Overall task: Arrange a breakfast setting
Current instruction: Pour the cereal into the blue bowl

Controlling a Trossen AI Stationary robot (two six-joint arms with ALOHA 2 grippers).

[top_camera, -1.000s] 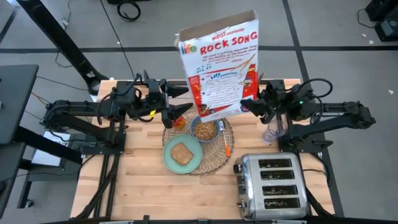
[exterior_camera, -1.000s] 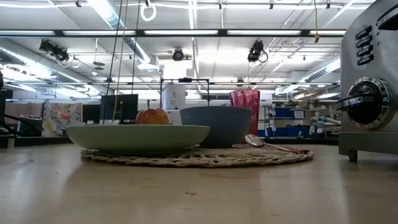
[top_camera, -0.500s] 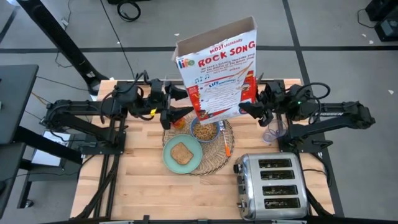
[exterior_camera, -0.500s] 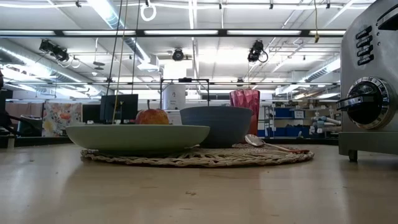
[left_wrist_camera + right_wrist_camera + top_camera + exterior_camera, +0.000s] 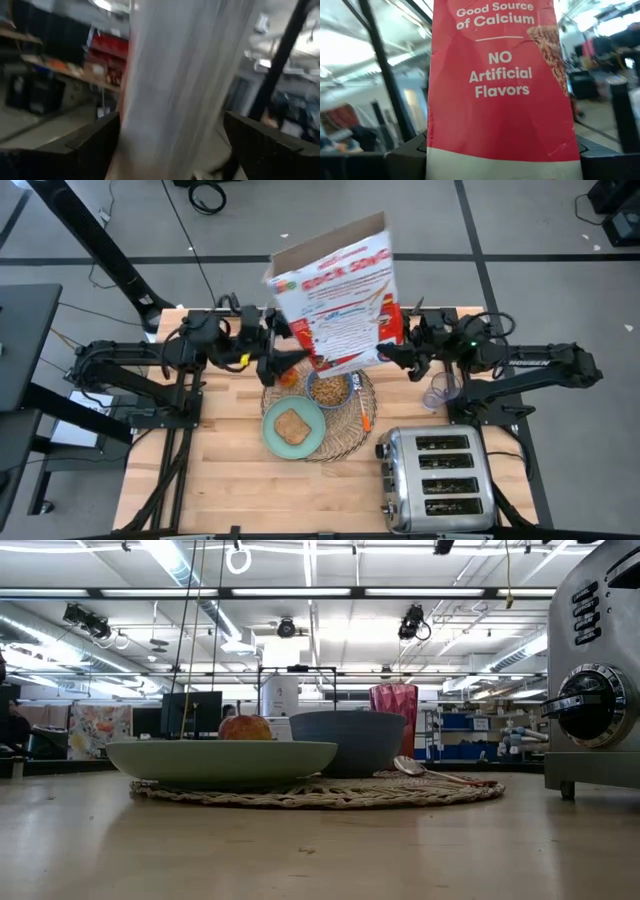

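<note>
A: Where is the setting placed?

B: The bowl (image 5: 328, 389), already filled with cereal, is set at the mat's (image 5: 345, 442) 12 o'clock; the plate (image 5: 293, 428) with the toast (image 5: 291, 425) is laid at 7 o'clock, and the utensil (image 5: 363, 412) at 3 o'clock. The apple (image 5: 245, 727) and cup (image 5: 394, 698) are seen behind the plate and bowl in the low view. The toaster (image 5: 434, 478) is stood off the mat at 4 o'clock.

A: What is changed from a second ago?

B: The cereal box (image 5: 335, 295), held above the bowl, is now tipped toward 10 o'clock and shifted that way. A second ago it was held nearly upright and nearer 12 o'clock.

A: How is it held?

B: It is clamped from one side only: the left gripper (image 5: 283, 352) is open around its 9 o'clock edge, the right gripper (image 5: 392, 350) is closed on its 3 o'clock edge. In the right wrist view the box is filling the gap between that arm's fingers.

A: What is meant for the task?

B: The box is probably meant to be kept above the bowl for now, not yet carried off.
</note>
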